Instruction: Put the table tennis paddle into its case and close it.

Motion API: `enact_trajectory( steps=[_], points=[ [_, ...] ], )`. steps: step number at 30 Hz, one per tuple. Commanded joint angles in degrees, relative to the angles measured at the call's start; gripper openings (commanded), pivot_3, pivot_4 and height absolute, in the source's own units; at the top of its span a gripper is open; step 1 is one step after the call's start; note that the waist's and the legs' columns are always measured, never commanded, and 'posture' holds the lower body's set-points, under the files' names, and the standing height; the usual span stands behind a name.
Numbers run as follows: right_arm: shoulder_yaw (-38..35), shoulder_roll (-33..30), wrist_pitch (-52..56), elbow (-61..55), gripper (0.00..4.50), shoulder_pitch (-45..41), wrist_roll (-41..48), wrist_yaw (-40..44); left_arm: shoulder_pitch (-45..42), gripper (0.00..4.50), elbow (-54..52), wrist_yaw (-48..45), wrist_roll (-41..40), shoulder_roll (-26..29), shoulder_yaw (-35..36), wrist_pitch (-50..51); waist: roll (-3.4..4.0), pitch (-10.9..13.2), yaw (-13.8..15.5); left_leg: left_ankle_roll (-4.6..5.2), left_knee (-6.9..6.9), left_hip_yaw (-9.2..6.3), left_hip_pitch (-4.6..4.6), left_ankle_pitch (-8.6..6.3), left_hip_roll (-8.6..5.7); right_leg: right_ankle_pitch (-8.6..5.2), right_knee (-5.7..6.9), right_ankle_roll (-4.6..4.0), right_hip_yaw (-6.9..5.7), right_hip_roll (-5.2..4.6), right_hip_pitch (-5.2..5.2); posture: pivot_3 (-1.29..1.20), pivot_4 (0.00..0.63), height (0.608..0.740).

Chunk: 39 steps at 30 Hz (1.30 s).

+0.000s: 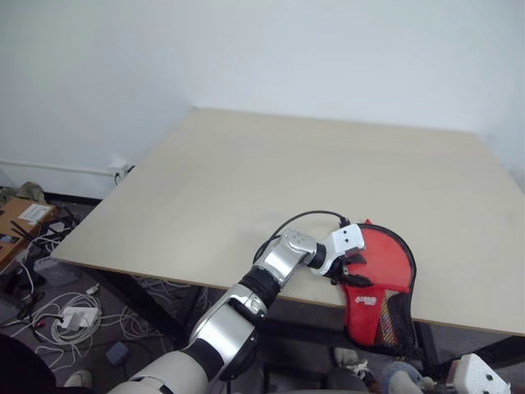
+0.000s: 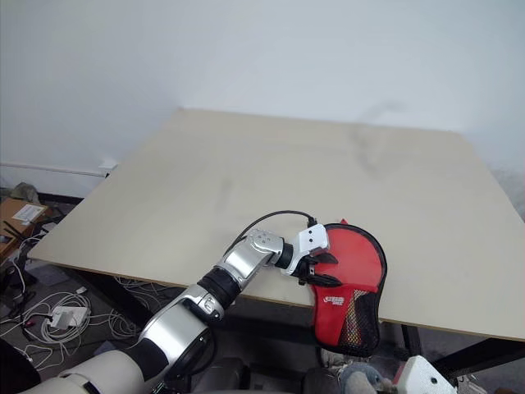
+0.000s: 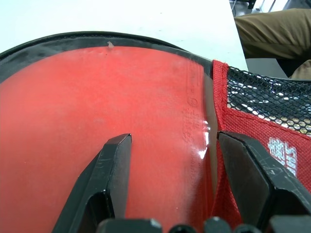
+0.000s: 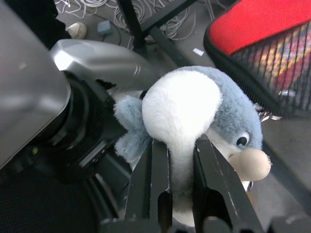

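At the desk's (image 1: 246,164) near edge, the left gripper (image 3: 170,160) is straddling the case (image 1: 385,304) flap, jaws apart, over the table tennis paddle (image 3: 97,107); the right gripper (image 4: 175,160) is clamping a plush toy (image 4: 194,107).

A: What stands in the room?
B: A broad table (image 1: 246,180) with a pale wooden top and dark legs, set close to a plain white wall (image 1: 246,49).
A: And under it?
B: A grey floor (image 1: 123,328) strewn with white cables (image 1: 49,316) and a white power adapter (image 1: 76,317). A white conduit (image 1: 49,167) runs low along the wall, and a cardboard box (image 1: 20,217) sits at the far left.
A: The light?
B: Soft and even.
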Motion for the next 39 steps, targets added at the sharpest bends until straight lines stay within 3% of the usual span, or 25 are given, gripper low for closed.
enact_trajectory(
  steps=[1, 2, 3, 14, 19, 25, 29, 35, 39],
  points=[
    [-0.2, -0.4, 7.0, -1.9, 0.09, -3.2, 2.7, -3.0, 0.9, 2.94, 4.5, -0.7, 2.4, -0.3, -2.9, 1.6, 0.0, 0.0, 0.0, 0.0, 0.01, -0.01, 0.0, 0.0, 0.0, 0.0, 0.0, 0.0, -0.02, 0.0, 0.0, 0.0, 0.0, 0.74],
    [-1.2, -0.1, 8.0, -2.0, 0.09, -3.6, 4.3, -2.6, 0.9, 2.94, 4.6, -0.6, 2.4, -0.2, -2.8, 1.5, 0.01, 0.0, 0.1, 0.0, 0.01, 0.02, 0.0, 0.0, -0.02, 0.0, 0.01, 0.0, -0.01, 0.0, 0.0, 0.0, 0.0, 0.74],
    [-1.9, 0.0, 8.4, -2.3, 0.83, -4.0, 4.9, -2.4, 0.8, 2.94, 4.7, -0.5, 2.4, -0.2, -2.7, 1.4, 0.01, 0.0, 0.1, 0.0, 0.02, 0.01, 0.0, 0.0, -0.02, 0.0, 0.01, 0.0, -0.01, 0.0, 0.0, 0.0, 0.0, 0.74],
    [-12.2, -0.7, 10.2, -2.8, 4.46, -8.6, 14.1, -2.7, -0.5, 2.94, 6.5, 1.0, 0.8, -0.7, -0.3, 0.1, -0.01, 0.0, 0.1, 0.0, 0.04, 0.03, 0.01, 0.0, -0.02, 0.01, 0.01, 0.01, -0.01, 0.01, 0.01, 0.0, 0.0, 0.74],
    [-19.0, 1.9, 12.0, -1.2, 4.46, -16.6, 22.0, -8.9, -1.0, 2.94, 6.4, 0.7, -1.1, -0.6, 1.8, -1.4, -0.02, 0.0, -0.1, 0.0, 0.06, 0.06, 0.02, 0.0, -0.02, 0.02, 0.02, 0.02, 0.0, 0.02, 0.01, 0.0, 0.0, 0.74],
    [-17.3, 5.3, 13.9, 4.3, 4.46, -38.4, 29.5, -26.6, -4.2, 2.94, 5.8, -2.4, -5.7, 1.2, 7.0, -0.8, 0.1, 0.1, -0.1, 0.01, 0.06, 0.11, -0.02, 0.01, -0.01, 0.08, 0.06, -0.04, 0.02, 0.02, -0.12, 0.0, 0.0, 0.74],
    [-10.7, 9.6, 11.9, 5.5, 4.46, -47.6, 27.6, -33.2, -7.3, 2.94, 5.4, -6.8, -8.7, 5.1, 10.6, -0.1, 0.33, 0.2, -0.1, 0.08, -0.06, 0.07, -0.1, 0.07, -0.04, 0.08, 0.1, -0.03, 0.02, 0.11, -0.25, 0.0, 0.0, 0.74],
    [4.0, 13.0, 9.2, 10.0, 4.46, -56.1, 21.7, -34.8, -11.0, 2.94, 6.1, -11.7, -10.8, 15.6, 15.3, 1.9, 0.53, 0.3, -0.4, 0.39, -0.17, 0.26, -0.16, 0.25, -0.04, 0.15, 0.13, 0.14, 0.28, 0.17, -0.29, 0.0, 0.0, 0.74],
    [11.5, 14.3, 6.7, 16.0, 4.46, -62.6, 17.5, -33.7, -8.0, 2.94, 5.2, -9.2, -9.4, 23.4, 16.7, 2.5, 0.48, 0.4, -0.5, 0.42, -0.11, 0.27, -0.07, 0.27, -0.05, 0.16, 0.17, 0.14, 0.3, 0.16, -0.29, 0.0, 0.0, 0.74]
  ],
)
